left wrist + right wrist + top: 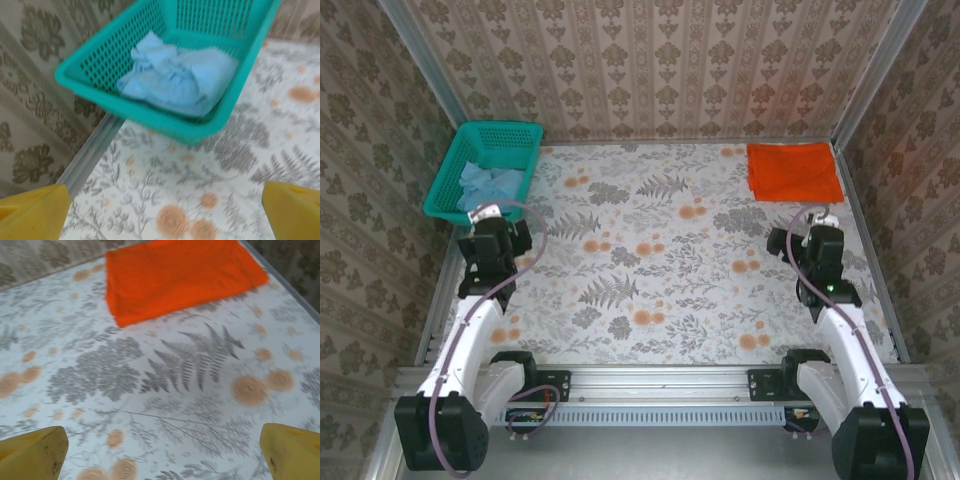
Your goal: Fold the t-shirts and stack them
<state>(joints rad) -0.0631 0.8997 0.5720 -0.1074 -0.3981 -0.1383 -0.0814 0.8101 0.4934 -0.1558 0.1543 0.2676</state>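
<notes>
Floral bench (660, 250), walled on three sides; both my claws spread wide, gripping nothing.
The teal mesh basket (447, 180) sits in the far-left corner, hard by the left wall rail (438, 290). The orange t-shirt (794, 171), folded flat, lies in the far-right corner near the right edge. The light-blue t-shirt (492, 183) is crumpled inside the basket. Open surface runs between them. My left claw (165, 215) hangs just short of the basket; my right claw (162, 455) faces the orange t-shirt, apart from it.
</notes>
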